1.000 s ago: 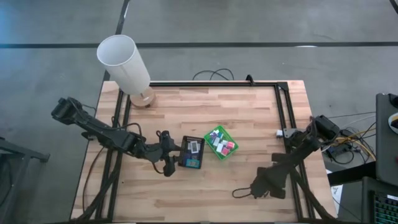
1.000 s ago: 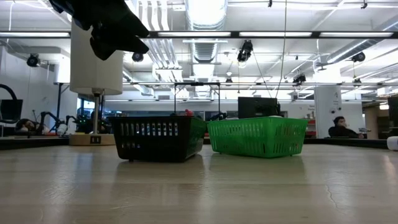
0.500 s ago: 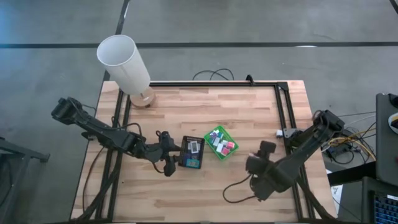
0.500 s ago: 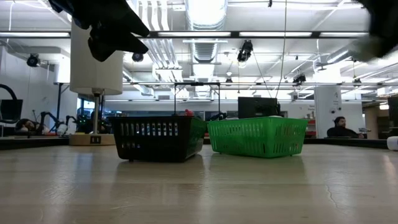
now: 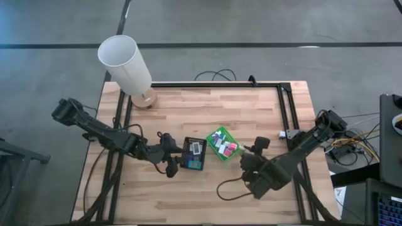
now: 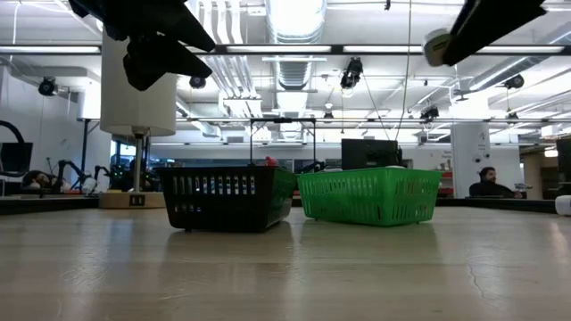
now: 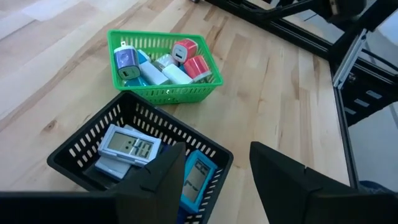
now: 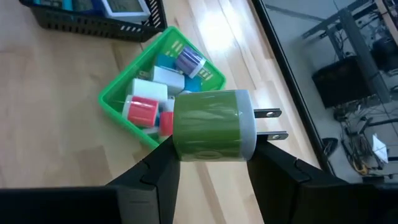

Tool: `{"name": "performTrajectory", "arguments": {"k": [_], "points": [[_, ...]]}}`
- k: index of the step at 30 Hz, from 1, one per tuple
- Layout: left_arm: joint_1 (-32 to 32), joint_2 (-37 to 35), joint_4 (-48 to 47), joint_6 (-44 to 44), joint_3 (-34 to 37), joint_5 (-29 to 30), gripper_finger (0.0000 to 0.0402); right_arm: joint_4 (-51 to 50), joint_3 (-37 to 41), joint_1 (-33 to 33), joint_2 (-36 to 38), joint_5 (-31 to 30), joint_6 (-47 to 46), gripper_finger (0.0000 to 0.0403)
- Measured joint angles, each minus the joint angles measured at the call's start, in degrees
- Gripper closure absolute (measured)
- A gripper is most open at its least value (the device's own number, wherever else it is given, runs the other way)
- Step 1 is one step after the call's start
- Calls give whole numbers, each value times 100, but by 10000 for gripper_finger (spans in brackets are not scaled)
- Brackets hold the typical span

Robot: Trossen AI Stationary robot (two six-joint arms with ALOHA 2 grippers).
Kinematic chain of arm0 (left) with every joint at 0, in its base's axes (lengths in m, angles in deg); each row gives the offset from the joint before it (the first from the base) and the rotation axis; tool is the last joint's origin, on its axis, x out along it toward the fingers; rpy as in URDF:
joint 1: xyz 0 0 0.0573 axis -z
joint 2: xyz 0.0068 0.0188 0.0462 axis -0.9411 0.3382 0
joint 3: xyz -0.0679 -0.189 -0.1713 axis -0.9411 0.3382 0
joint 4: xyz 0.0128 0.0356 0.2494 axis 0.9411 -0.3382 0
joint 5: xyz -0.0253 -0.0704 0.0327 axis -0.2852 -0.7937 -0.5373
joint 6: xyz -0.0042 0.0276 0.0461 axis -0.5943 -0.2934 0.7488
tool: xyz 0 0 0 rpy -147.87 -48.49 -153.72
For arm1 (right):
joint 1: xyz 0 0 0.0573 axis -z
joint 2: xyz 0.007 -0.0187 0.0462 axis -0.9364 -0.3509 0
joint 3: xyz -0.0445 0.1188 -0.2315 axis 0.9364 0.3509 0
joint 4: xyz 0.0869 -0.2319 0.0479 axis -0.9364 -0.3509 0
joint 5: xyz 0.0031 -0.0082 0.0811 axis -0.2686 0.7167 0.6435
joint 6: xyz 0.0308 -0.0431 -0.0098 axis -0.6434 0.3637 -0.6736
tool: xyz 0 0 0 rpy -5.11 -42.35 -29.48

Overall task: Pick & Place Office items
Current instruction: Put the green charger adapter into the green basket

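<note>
Right gripper (image 8: 214, 163): jaws pinched on a green plug adapter (image 8: 214, 126), its two prongs sticking out sideways. It hangs above the worktop (image 5: 213, 107), just beside the green basket (image 5: 215, 135) on the right-arm side, not over it. In the low view only the white tip of the load shows, high up (image 6: 435, 46).

Left gripper (image 7: 214, 171): jaws spread part way, nothing between them, hovering over the near rim of the black basket (image 7: 78, 152).

Green basket holds small adapters (image 7: 161, 62): pink, white, teal, one purple-faced. Black basket sits touching it on the left-arm side and holds small digital clocks or timers, one grey-white, one blue.

White lampshade (image 5: 124, 63) stands at the far left corner, well apart from both baskets.
</note>
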Motion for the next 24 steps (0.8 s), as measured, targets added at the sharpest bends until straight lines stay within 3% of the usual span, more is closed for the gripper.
{"name": "performTrajectory", "arguments": {"k": [14,24], "points": [[-2,0,1,-45,0,1,213,2022,56,1056,0,391,2209,252],[-2,0,1,-44,0,2,213,2348,289,1754,0,1047,2630,252]]}}
